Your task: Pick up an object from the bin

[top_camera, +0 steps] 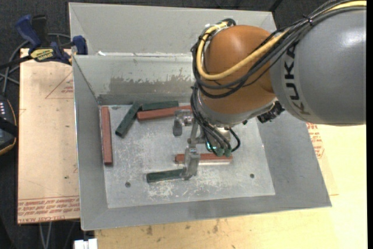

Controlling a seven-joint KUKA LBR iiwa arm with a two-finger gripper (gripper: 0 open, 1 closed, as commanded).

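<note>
the gripper (191,165) stands low over the floor of the bin (87,125), right of centre toward the front edge. its tip is at the left end of a short red bar (217,158) lying flat there, just beside the right end of a dark green bar (164,176). whether it is released or clenched cannot be told. along the left wall lies 1 long red-brown bar (106,136). near the back wall 2 green bars (127,121) and 1 red bar (154,114) lie together.

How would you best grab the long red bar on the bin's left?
Probably at its middle, from straight above, pinching across its narrow width: the red bar lies flat, long and thin, apart from the other bars, though close to the left wall.
</note>
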